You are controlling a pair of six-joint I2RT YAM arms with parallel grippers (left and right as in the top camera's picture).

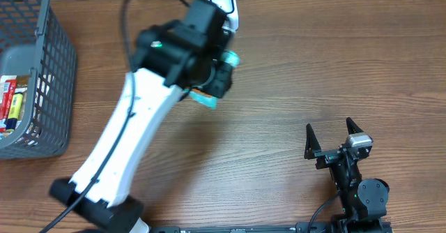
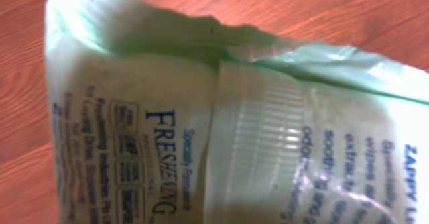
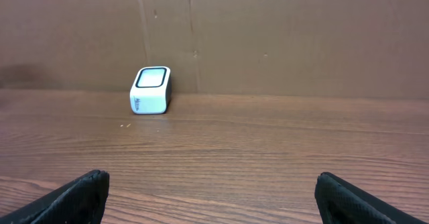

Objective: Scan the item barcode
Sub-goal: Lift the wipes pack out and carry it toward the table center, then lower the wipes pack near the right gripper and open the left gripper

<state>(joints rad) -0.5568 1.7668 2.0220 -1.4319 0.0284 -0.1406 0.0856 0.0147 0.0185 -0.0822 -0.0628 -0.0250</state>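
Observation:
My left gripper (image 1: pixel 219 79) hangs over the table just in front of the white barcode scanner (image 1: pixel 223 4), shut on a pale green wipes packet (image 1: pixel 206 99). Teal corners of the packet poke out on both sides of the wrist. In the left wrist view the packet (image 2: pixel 221 130) fills nearly the whole picture, with blue print and a ridged seam showing; my own fingers are hidden behind it. My right gripper (image 1: pixel 333 132) rests at the near right edge, open and holding nothing. From the right wrist view the scanner (image 3: pixel 151 90) stands far off against the brown back wall, and the right gripper (image 3: pixel 213 197) is spread wide.
A grey plastic basket (image 1: pixel 49 72) stands at the far left with red and yellow items (image 1: pixel 10 104) inside. A brown wall (image 3: pixel 281 36) closes off the back of the wooden table (image 1: pixel 313 65).

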